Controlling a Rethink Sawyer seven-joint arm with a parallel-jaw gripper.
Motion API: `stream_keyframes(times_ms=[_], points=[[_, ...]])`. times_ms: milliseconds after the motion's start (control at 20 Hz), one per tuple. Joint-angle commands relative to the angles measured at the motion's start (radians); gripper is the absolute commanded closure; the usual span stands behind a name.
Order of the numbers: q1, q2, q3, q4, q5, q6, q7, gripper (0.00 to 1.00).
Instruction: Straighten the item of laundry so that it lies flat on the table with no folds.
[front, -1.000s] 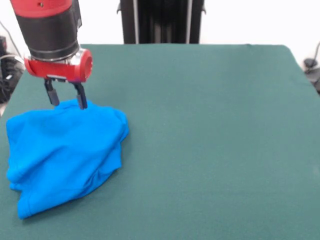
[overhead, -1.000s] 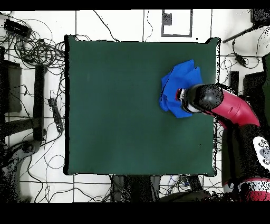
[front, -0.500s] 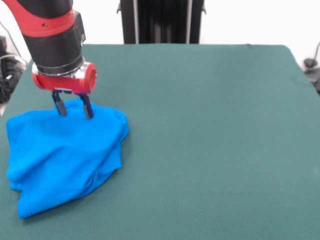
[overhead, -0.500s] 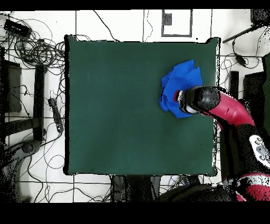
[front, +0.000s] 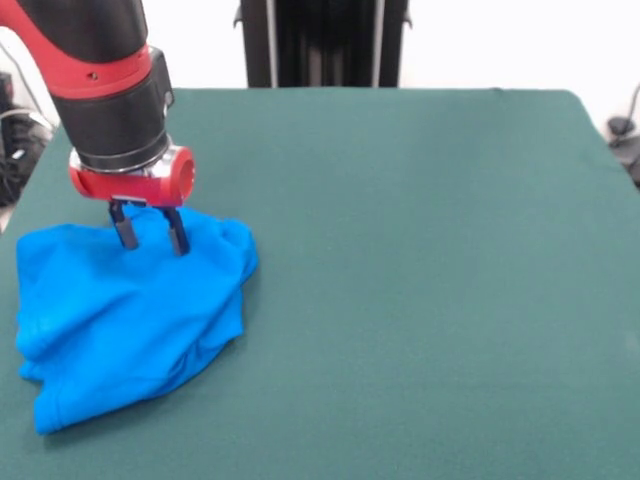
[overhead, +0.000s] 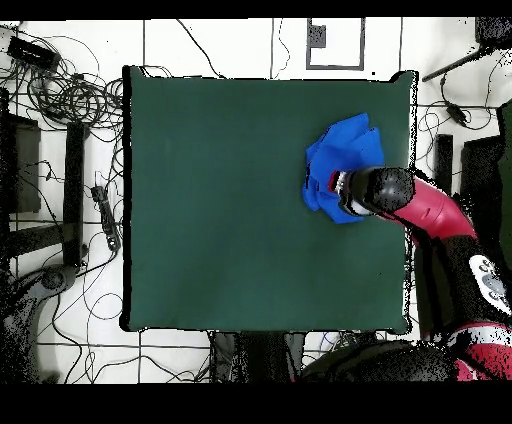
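The tool (front: 151, 236) hangs from the red and black arm with its two dark fingers (front: 178, 236) spread apart and holding nothing, their tips down at the upper edge of the blue T-shirt (front: 125, 320), touching it or just short of it. From the tool the shirt spreads mostly toward the camera in the front view, a crumpled heap with thick folds and a rolled hem on the side below the right-hand finger. No print shows, so the plain side or a folded-over layer seems to be uppermost. In the overhead view the shirt (overhead: 340, 150) lies near one corner of the tabletop (overhead: 230, 200), partly under the arm's wrist.

The cloth looks light and limp. It should bunch and drag rather than slide as one piece, and a pinch may catch several layers at once. A single outer edge, such as the hem or a sleeve corner at the rim of the heap, seems the better hold, pulled outward so the folds open.

Beyond the shirt the green tabletop (front: 430, 250) runs wide and bare away from the tool, so nothing on it blocks a spreading pull. The nearest tabletop edge is close to the left of the heap in the front view, which leaves less room on that side. Cables lie on the floor around the tabletop, well apart from the work.
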Motion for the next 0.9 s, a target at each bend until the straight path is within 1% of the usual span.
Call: stream_keyframes(times_ms=[50, 400, 700, 900], points=[[0.000, 0.002, 0.128, 0.030, -0.077, -0.041, -0.111, 0.00], [-0.040, -0.023, 0.137, 0.047, -0.102, -0.025, -0.136, 0.00], [-0.071, -0.052, 0.156, 0.043, -0.134, 0.024, -0.152, 0.00], [-0.086, -0.089, 0.160, 0.085, -0.152, 0.023, -0.141, 0.00]])
